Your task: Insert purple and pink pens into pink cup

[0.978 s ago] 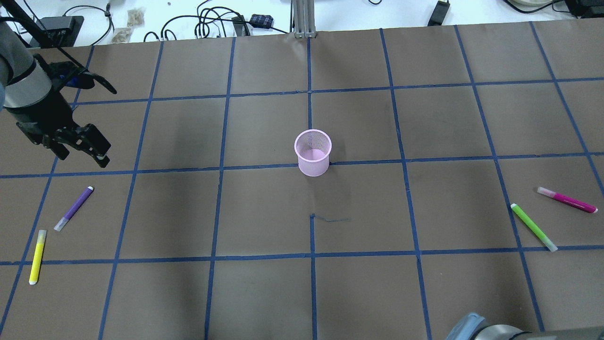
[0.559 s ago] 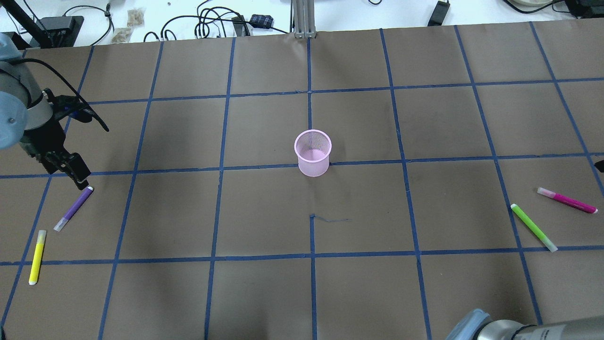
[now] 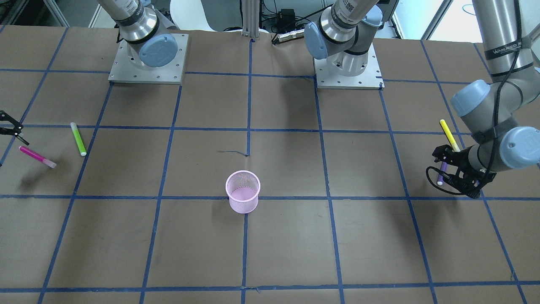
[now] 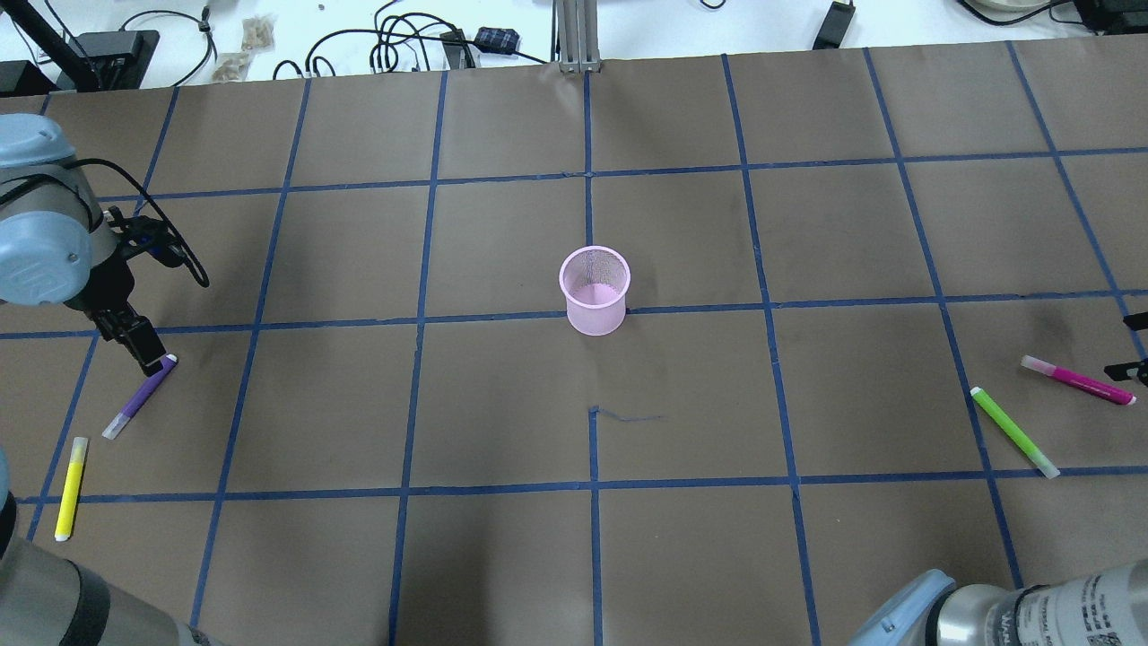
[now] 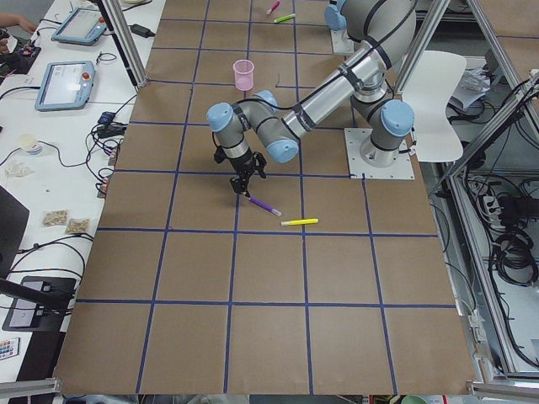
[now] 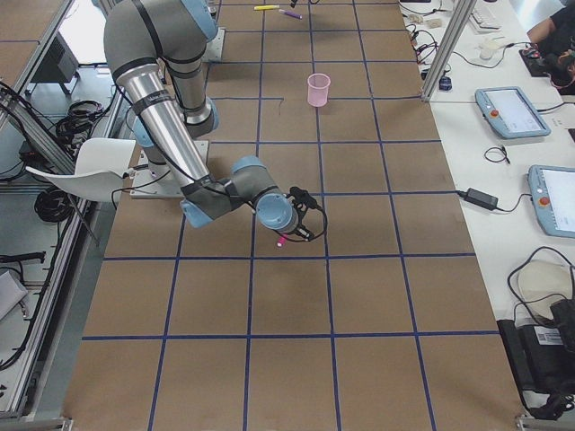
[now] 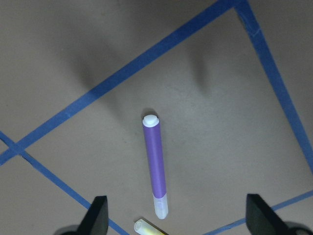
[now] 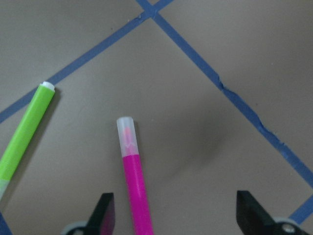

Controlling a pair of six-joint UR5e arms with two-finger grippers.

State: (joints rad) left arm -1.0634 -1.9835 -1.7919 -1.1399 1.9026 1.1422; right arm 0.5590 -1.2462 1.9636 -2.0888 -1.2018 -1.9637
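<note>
The pink mesh cup (image 4: 594,291) stands upright and empty at the table's middle. The purple pen (image 4: 140,397) lies flat at the left. My left gripper (image 4: 148,361) hovers over its far end, open and empty. In the left wrist view the purple pen (image 7: 155,166) lies between the spread fingertips (image 7: 100,215). The pink pen (image 4: 1079,380) lies flat at the right. My right gripper (image 4: 1132,345) is open and empty at the frame's right edge, just beyond the pen. In the right wrist view the pink pen (image 8: 134,181) lies near the left fingertip (image 8: 105,213).
A yellow pen (image 4: 71,488) lies close below the purple pen. A green pen (image 4: 1014,432) lies just left of the pink pen. The brown table cover (image 4: 502,404) carries a blue tape grid. Cables and boxes (image 4: 421,40) sit beyond the far edge.
My left gripper has moved down and toward me to the purple pen's far end. My right gripper's fingertips have come into view at the right edge by the pink pen. No pen has moved.
</note>
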